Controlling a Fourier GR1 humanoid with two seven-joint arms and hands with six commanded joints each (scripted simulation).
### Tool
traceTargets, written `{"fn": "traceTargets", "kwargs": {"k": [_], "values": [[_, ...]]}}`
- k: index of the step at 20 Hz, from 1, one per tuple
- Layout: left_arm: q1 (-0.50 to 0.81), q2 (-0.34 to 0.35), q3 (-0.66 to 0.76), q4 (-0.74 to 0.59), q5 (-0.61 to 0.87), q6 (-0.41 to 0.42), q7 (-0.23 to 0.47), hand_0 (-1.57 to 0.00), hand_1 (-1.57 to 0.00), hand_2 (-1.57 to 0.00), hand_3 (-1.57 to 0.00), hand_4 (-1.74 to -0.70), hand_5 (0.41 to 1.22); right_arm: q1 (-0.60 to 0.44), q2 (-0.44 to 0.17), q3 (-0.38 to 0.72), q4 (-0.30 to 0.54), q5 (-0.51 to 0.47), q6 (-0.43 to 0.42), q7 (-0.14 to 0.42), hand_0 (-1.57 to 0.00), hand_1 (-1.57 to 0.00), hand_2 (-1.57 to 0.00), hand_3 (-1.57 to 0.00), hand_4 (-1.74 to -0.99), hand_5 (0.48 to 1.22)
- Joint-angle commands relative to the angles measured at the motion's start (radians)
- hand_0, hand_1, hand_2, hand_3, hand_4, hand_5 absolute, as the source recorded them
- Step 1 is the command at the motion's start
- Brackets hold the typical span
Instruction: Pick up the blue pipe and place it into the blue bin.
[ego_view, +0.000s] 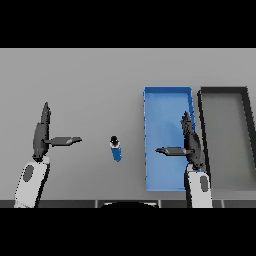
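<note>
A small blue pipe (116, 150) with a dark top end lies on the grey table, left of the blue bin (160, 105). My right hand (190, 142) hovers over the bin's right part, fingers straight and thumb pointing left, holding nothing. At the left of the view, my left hand (41, 134) is open too, its thumb pointing right toward the pipe, well apart from it.
A dark grey bin (225, 92) stands directly right of the blue bin, their walls nearly touching. Both bins reach close to the table's front edge.
</note>
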Motion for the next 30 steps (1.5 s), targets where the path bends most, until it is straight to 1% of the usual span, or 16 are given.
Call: {"fn": "traceTargets", "kwargs": {"k": [1, 6, 7, 8, 9, 10, 11, 14, 17, 19, 22, 23, 24, 26, 28, 30], "values": [[0.0, -0.003, -0.002, -0.002, -0.002, 0.002, -0.004, 0.0, 0.0, 0.0, 0.0, -0.97, 0.593, 0.0, -0.003, -0.002, 0.0, -0.002, 0.001, 0.0, 0.0, 0.0, 0.0, 0.0, -1.205, 0.629], [0.007, -0.019, -0.022, -0.015, -0.021, 0.021, -0.001, 0.0, 0.0, 0.0, 0.0, -0.97, 0.593, 0.0, -0.028, -0.023, 0.002, -0.025, 0.019, 0.001, 0.0, 0.0, 0.0, 0.0, -1.205, 0.629], [0.035, 0.046, -0.047, -0.025, -0.031, -0.071, -0.058, 0.0, 0.0, 0.0, 0.0, -0.97, 0.593, 0.033, -0.094, 0.005, -0.026, 0.051, 0.033, -0.09, 0.0, 0.0, 0.0, 0.0, -1.205, 0.629], [0.055, 0.088, -0.062, -0.017, -0.04, -0.132, -0.102, 0.0, 0.0, 0.0, 0.0, -0.96, 0.592, 0.081, -0.128, 0.029, -0.064, 0.099, 0.041, -0.153, 0.0, 0.0, 0.0, 0.0, -1.201, 0.628], [0.059, 0.117, -0.063, -0.007, -0.036, -0.176, -0.124, 0.0, 0.0, 0.0, 0.0, -0.96, 0.59, 0.108, -0.145, 0.043, -0.09, 0.131, 0.04, -0.173, 0.0, 0.0, 0.0, 0.0, -1.197, 0.627], [0.061, 0.136, -0.065, -0.002, -0.032, -0.206, -0.135, 0.0, 0.0, 0.0, 0.0, -0.96, 0.59, 0.112, -0.161, 0.048, -0.102, 0.146, 0.042, -0.16, 0.0, 0.0, 0.0, 0.0, -1.197, 0.626], [0.068, 0.145, -0.069, -0.004, -0.035, -0.221, -0.151, 0.0, 0.0, 0.0, 0.0, -0.96, 0.592, 0.121, -0.156, 0.063, -0.103, 0.164, 0.041, -0.156, 0.0, 0.0, 0.0, 0.0, -1.193, 0.622], [0.074, 0.15, -0.084, -0.02, -0.022, -0.259, -0.158, 0.0, 0.0, 0.0, 0.0, -0.96, 0.593, 0.119, -0.17, 0.062, -0.135, 0.161, 0.046, -0.123, 0.0, 0.0, 0.0, 0.0, -1.203, 0.625], [0.1, 0.197, -0.104, -0.066, -0.003, -0.338, -0.179, 0.0, 0.0, 0.0, 0.0, -0.99, 0.573, 0.125, -0.182, 0.055, -0.131, 0.157, 0.051, -0.131, 0.0, 0.0, 0.0, 0.0, -1.181, 0.619], [0.111, 0.221, -0.141, -0.112, -0.006, -0.384, -0.15, 0.0, 0.0, 0.0, 0.0, -1.03, 0.549, 0.107, -0.19, 0.05, -0.124, 0.144, 0.064, -0.131, 0.0, 0.0, 0.0, 0.0, -1.179, 0.616], [0.125, 0.204, -0.216, -0.163, -0.019, -0.432, -0.105, 0.0, 0.0, 0.0, 0.0, -1.1, 0.51, 0.114, -0.181, 0.06, -0.131, 0.15, 0.064, -0.124, 0.0, 0.0, 0.0, 0.0, -1.173, 0.616], [0.117, 0.187, -0.242, -0.17, -0.032, -0.436, -0.08, 0.0, 0.0, 0.0, 0.0, -1.11, 0.497, 0.104, -0.184, 0.061, -0.123, 0.162, 0.057, -0.106, 0.0, 0.0, 0.0, 0.0, -1.164, 0.617], [0.133, 0.18, -0.266, -0.187, -0.059, -0.431, -0.082, 0.0, 0.0, 0.0, 0.0, -1.13, 0.485, 0.102, -0.174, 0.062, -0.112, 0.157, 0.057, -0.1, 0.0, 0.0, 0.0, 0.0, -1.174, 0.618], [0.126, 0.161, -0.299, -0.174, -0.089, -0.437, -0.055, 0.0, 0.0, 0.0, 0.0, -1.14, 0.464, 0.113, -0.178, 0.061, -0.131, 0.146, 0.067, -0.11, 0.0, 0.0, 0.0, 0.0, -1.189, 0.619], [0.104, 0.112, -0.335, -0.177, -0.107, -0.432, -0.039, 0.0, 0.0, 0.0, 0.0, -1.14, 0.45, 0.116, -0.178, 0.055, -0.143, 0.138, 0.064, -0.096, 0.0, 0.0, 0.0, 0.0, -1.197, 0.615], [0.077, 0.063, -0.36, -0.139, -0.128, -0.43, -0.033, 0.0, 0.0, 0.0, 0.0, -1.15, 0.451, 0.105, -0.168, 0.064, -0.126, 0.149, 0.062, -0.102, 0.0, 0.0, 0.0, 0.0, -1.213, 0.625]]}}
